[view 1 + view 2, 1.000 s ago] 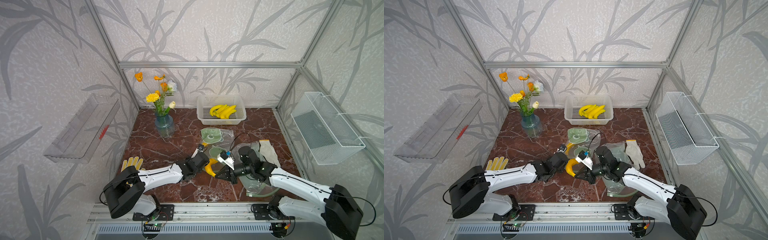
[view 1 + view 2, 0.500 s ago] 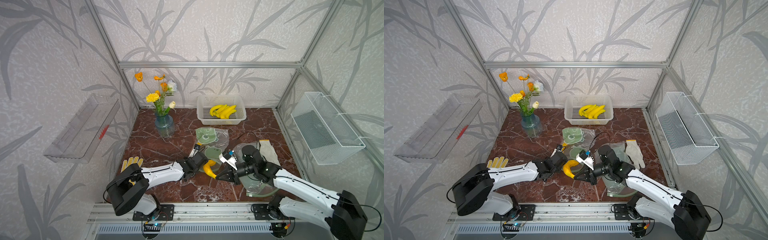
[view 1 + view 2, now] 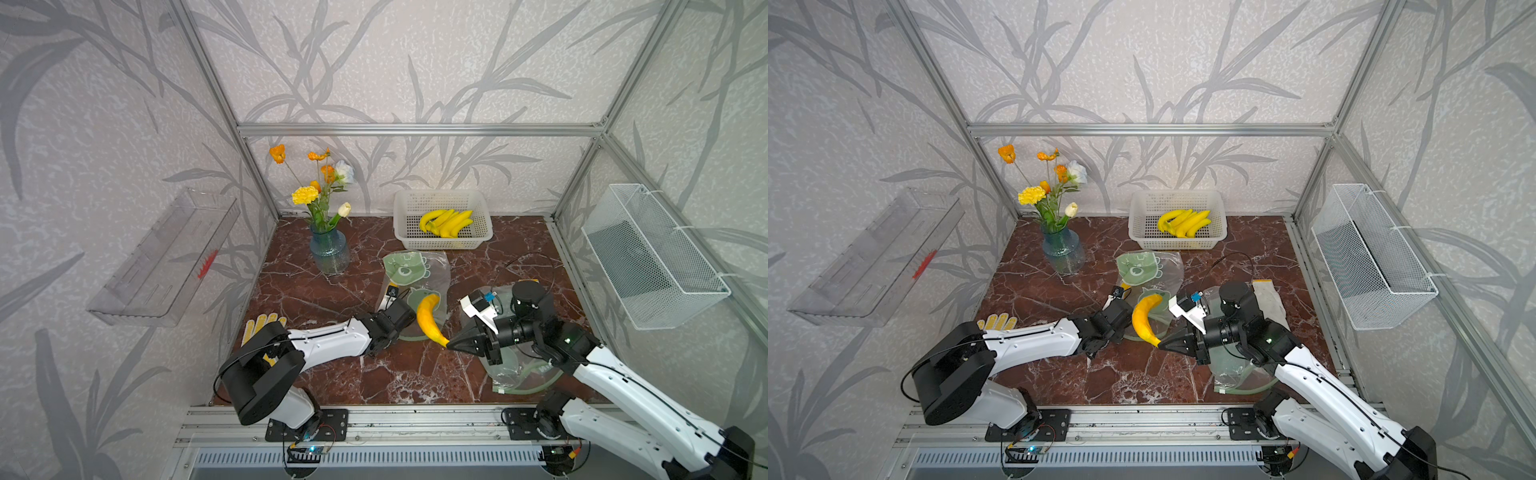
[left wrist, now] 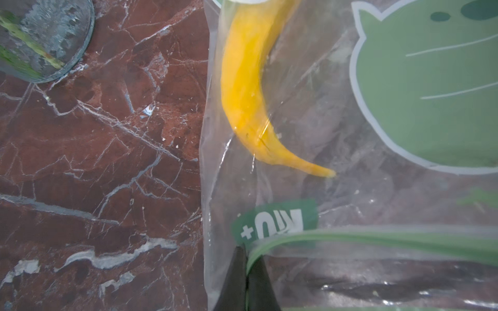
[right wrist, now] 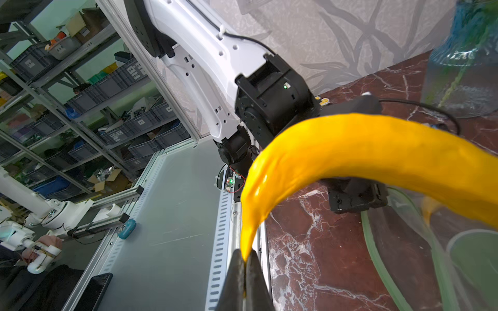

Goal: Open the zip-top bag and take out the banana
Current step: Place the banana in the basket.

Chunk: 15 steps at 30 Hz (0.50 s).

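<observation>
Yellow banana [image 5: 350,150] clenched, right end effector [image 5: 245,258]; left end effector [image 4: 246,255] pinches bag [image 4: 310,107] (wrist-only).

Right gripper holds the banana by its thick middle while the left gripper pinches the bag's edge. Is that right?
Not quite. The right gripper holds the banana by its thin tip, not its thick middle, as the right wrist view shows. The left gripper does pinch the edge of the bag.
</observation>
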Each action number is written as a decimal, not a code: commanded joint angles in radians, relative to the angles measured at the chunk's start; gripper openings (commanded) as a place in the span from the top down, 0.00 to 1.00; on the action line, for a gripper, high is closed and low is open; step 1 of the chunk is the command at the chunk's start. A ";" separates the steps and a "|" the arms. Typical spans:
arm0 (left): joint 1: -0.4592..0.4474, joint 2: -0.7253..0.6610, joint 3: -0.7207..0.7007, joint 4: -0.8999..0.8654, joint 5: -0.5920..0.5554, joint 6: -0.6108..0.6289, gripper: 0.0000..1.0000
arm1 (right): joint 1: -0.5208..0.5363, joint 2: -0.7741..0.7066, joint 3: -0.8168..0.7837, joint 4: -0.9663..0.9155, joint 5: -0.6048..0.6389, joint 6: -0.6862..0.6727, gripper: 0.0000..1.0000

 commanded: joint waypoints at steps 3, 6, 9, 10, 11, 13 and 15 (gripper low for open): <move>0.005 -0.042 -0.019 0.029 0.037 -0.005 0.99 | -0.042 -0.021 0.032 -0.046 0.018 -0.050 1.00; 0.005 -0.068 -0.035 0.046 0.043 0.003 0.99 | -0.066 -0.002 0.052 -0.027 0.061 -0.057 1.00; 0.004 -0.096 -0.055 0.063 0.060 0.008 0.99 | -0.092 0.041 0.081 -0.025 0.119 -0.074 1.00; 0.005 -0.102 -0.060 0.066 0.064 0.007 0.99 | -0.103 0.057 0.091 -0.020 0.133 -0.078 1.00; 0.005 -0.107 -0.064 0.067 0.071 0.006 0.98 | -0.117 0.074 0.102 -0.018 0.151 -0.083 1.00; 0.004 -0.113 -0.077 0.081 0.091 0.006 0.98 | -0.149 0.113 0.127 -0.020 0.174 -0.109 1.00; 0.005 -0.116 -0.093 0.108 0.116 0.006 0.98 | -0.184 0.158 0.152 -0.004 0.251 -0.125 1.00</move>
